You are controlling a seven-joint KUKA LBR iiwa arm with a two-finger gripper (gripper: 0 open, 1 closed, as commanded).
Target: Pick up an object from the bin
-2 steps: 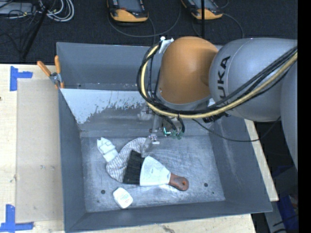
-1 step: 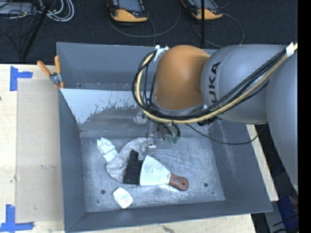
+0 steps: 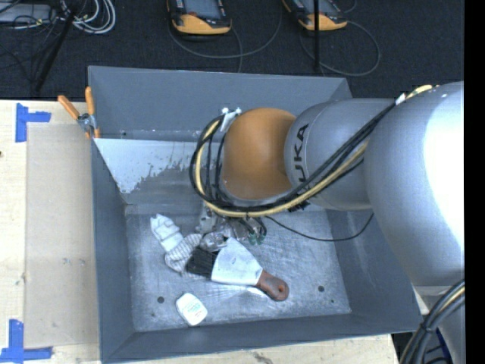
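step judged: grasp approach | jaws: just above bristle end of brush [image 3: 236, 267], mid-bin; apart or together cannot be told | rag [image 3: 176, 253] touching brush at bristles | advised: brush alone to be straddled, rag kept clear before closing
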